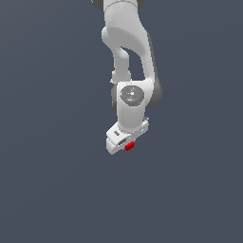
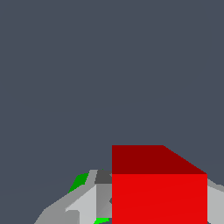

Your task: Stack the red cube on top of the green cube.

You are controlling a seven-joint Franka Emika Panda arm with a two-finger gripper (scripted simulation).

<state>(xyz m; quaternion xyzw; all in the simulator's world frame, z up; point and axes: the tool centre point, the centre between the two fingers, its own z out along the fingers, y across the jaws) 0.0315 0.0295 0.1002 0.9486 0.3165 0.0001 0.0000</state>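
The red cube (image 1: 129, 146) is small and bright red, and it sits between the fingers of my gripper (image 1: 126, 145), which is shut on it. In the wrist view the red cube (image 2: 159, 188) fills the near part of the picture, with a grey finger (image 2: 85, 204) on one side and another showing at the picture's edge on the other. Only slivers of the green cube (image 2: 80, 180) show behind that finger, just below the red cube. In the exterior view the green cube is hidden by the hand.
A plain dark grey-blue floor (image 1: 52, 180) lies all round. The white arm (image 1: 128, 57) comes down from the top of the exterior view.
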